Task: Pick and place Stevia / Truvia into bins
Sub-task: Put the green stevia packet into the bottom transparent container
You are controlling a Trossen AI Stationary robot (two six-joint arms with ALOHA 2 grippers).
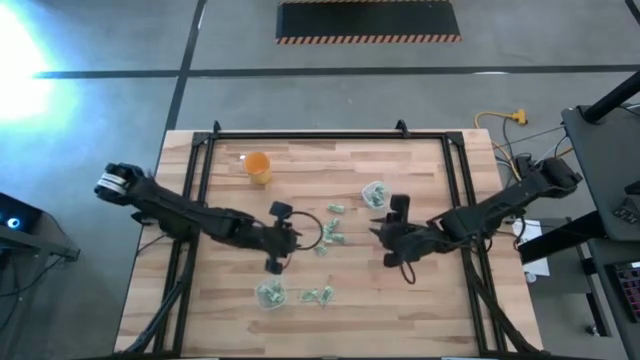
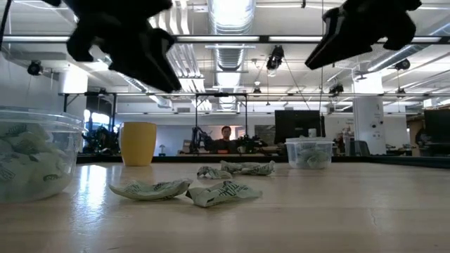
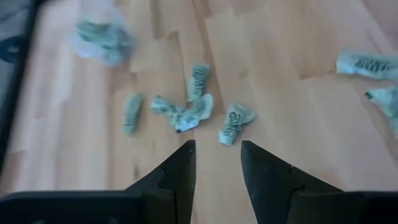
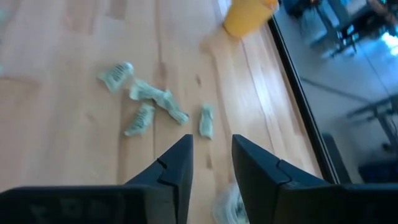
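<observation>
Pale green and white Stevia / Truvia sachets lie flat on the wooden table, one cluster at mid-table (image 1: 331,235) and another near the front (image 1: 318,295). One clear bin (image 1: 270,293) stands at the near left and another (image 1: 375,193) at the far right; both have sachets inside. My left gripper (image 1: 295,238) hovers open above the table, just left of the middle cluster (image 3: 183,112). My right gripper (image 1: 380,235) hovers open just right of that cluster (image 4: 149,102). Neither has anything between its fingers.
An orange cup (image 1: 258,167) stands at the far left of the table. A black frame rail (image 1: 330,136) runs along the table's far edge and down both sides. A black cable loop (image 1: 312,230) hangs by my left gripper. In the low view a person (image 2: 225,133) sits far behind the table.
</observation>
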